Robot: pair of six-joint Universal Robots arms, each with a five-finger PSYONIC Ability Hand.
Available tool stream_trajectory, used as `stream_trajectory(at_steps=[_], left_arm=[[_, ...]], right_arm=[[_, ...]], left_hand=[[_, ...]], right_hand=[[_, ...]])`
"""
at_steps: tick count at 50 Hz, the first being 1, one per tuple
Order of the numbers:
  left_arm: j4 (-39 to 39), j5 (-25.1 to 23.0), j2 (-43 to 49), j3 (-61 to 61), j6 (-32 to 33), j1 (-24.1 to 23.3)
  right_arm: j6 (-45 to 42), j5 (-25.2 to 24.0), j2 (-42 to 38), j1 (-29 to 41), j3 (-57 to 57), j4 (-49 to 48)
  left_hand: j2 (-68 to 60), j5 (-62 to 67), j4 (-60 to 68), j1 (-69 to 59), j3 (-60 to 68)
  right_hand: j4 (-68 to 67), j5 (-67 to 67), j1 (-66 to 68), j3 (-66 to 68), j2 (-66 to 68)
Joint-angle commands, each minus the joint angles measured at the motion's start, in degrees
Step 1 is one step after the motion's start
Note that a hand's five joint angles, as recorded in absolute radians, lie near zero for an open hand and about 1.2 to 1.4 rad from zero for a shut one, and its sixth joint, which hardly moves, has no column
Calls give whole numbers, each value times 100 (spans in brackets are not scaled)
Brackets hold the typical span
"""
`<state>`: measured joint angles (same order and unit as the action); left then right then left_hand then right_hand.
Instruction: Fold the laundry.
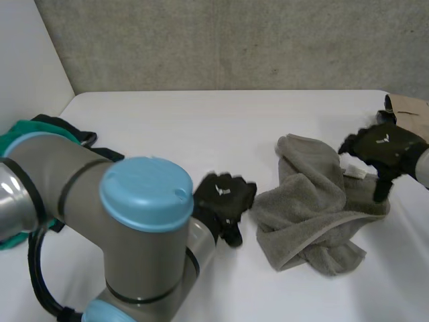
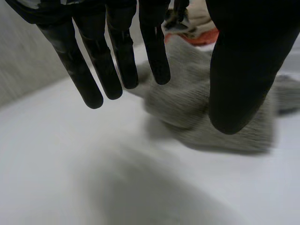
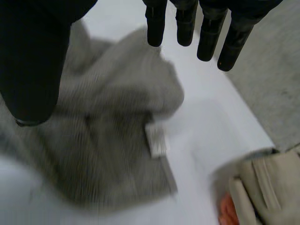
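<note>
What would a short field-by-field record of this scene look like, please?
surface: white table
laundry: grey towel, crumpled, unfolded, right of centre
label: white tag on the towel's edge
left hand: open, fingers straight, beside the towel, holding nothing
right hand: open, above the towel's far side, holding nothing
other items: green cloth behind the left arm; beige item at the table's right edge

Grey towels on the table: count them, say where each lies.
1. The grey towel lies crumpled between the left hand and the right hand; the left arm could hide more.
</note>
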<state>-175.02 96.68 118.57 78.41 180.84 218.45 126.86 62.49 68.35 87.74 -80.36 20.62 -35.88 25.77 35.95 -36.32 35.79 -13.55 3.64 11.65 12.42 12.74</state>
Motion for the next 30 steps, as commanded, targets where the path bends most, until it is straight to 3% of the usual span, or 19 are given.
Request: stream_trajectory(at_steps=[1, 10, 19, 23, 24, 27, 28, 30], left_arm=[[416, -61, 421, -273, -849, -277], [407, -53, 1195, -1099, -1112, -355], [355, -53, 1854, -1838, -1148, -566], [267, -35, 2118, -2101, -1122, -637], [171, -26, 2196, -2171, -1121, -663], [4, -17, 2285, -2225, -1104, -672], [-127, -9, 2320, -2251, -1095, -681], [-260, 9, 2312, -2251, -1095, -672]], right_arm=[[-803, -193, -445, -336, -76, 320], [-742, -747, -1078, -327, -164, 144], [-320, -809, -1263, -301, -173, -339], [-56, -835, -1263, -301, -191, -471], [-21, -870, -1263, -301, -199, -498], [-3, -914, -1263, -292, -199, -533], [-3, -914, -1263, -283, -217, -542], [14, -914, -1228, -283, -226, -533]], left_hand=[[-159, 169, 152, -115, 167], [-142, 152, 135, -98, 150], [-7, 18, 0, 36, 16], [-125, 135, 117, -81, 133], [-408, 419, 401, -364, 417], [-2069, 2079, 2062, -2025, 2077], [-3775, 3785, 3768, -3731, 3783], [-4412, 4423, 4405, -4368, 4421]], right_hand=[[-192, 182, 382, 304, 272], [-376, 367, 567, 489, 457], [-3233, 3224, 3423, 3346, 3314], [-5182, 5172, 5372, 5294, 5262], [-6536, 6527, 6727, 6649, 6617], [-6645, 6636, 6835, 6758, 6726], [-6645, 6636, 6835, 6758, 6726], [-6645, 6636, 6835, 6758, 6726]])
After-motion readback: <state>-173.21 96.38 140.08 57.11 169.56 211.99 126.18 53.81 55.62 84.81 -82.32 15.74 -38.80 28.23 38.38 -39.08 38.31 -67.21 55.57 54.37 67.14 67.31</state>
